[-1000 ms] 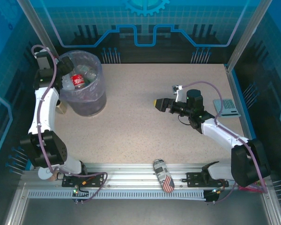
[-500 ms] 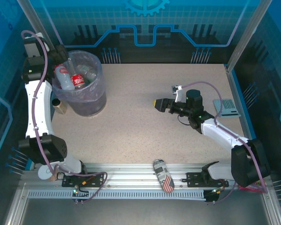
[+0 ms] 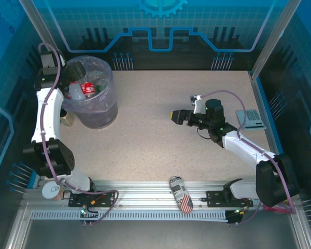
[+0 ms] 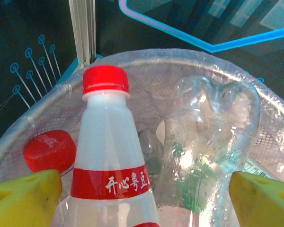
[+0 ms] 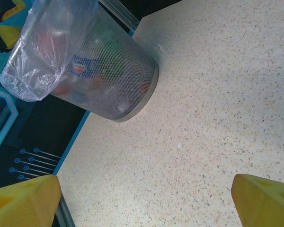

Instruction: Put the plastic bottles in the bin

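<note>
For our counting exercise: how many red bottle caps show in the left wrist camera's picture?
2. The upper cap tops the red-labelled bottle at centre; the lower cap sits to its left, inside the bin. Others may be hidden beneath the bottles.

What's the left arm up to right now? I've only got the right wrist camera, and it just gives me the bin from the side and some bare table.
Observer: The left gripper hangs over the bin with its fingers spread; a red-capped bottle stands between them, down in the bin.
Operator: Is that bottle pinched?
Observer: It doesn't look so: there is a gap between it and one fingertip, and a clear crushed bottle sits in that gap.
Operator: What's lying outside the bin?
Observer: A flag-patterned can on the front rail.
</note>
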You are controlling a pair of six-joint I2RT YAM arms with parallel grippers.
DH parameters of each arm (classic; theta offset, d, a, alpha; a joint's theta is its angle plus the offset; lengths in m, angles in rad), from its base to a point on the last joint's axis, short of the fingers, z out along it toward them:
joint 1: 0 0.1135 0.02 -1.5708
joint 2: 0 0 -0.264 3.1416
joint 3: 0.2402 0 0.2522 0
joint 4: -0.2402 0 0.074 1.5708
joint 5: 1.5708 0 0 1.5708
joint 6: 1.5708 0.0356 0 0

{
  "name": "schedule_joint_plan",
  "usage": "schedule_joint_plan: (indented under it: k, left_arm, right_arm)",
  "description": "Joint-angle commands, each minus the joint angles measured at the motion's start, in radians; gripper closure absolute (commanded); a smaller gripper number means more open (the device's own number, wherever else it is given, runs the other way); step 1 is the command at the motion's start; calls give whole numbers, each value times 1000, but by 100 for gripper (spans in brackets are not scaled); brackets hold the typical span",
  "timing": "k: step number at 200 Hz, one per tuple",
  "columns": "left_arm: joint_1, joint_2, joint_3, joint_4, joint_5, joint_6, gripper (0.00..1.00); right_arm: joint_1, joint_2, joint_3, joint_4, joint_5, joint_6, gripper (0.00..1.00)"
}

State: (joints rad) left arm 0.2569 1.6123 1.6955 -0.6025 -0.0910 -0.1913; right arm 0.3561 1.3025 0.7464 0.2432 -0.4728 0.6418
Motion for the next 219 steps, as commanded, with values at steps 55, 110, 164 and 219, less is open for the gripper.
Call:
schedule_joint_plan:
  k: [55, 110, 164, 219]
  left_arm:
    - [-168, -254, 12, -79, -161, 166, 1]
    - [-595, -609, -413, -25, -257, 119, 1]
    - [-755, -724, -867, 197, -383, 71, 1]
    - [-558, -705, -1167, 606, -444, 64, 1]
  right_arm:
    - [-4, -22, 164, -206, 139, -196, 5]
    - [-76, -66, 232, -368, 451, -415, 0]
    - [-203, -127, 98, -297, 589, -468, 0]
    - [-222, -109, -102, -155, 767, -578, 0]
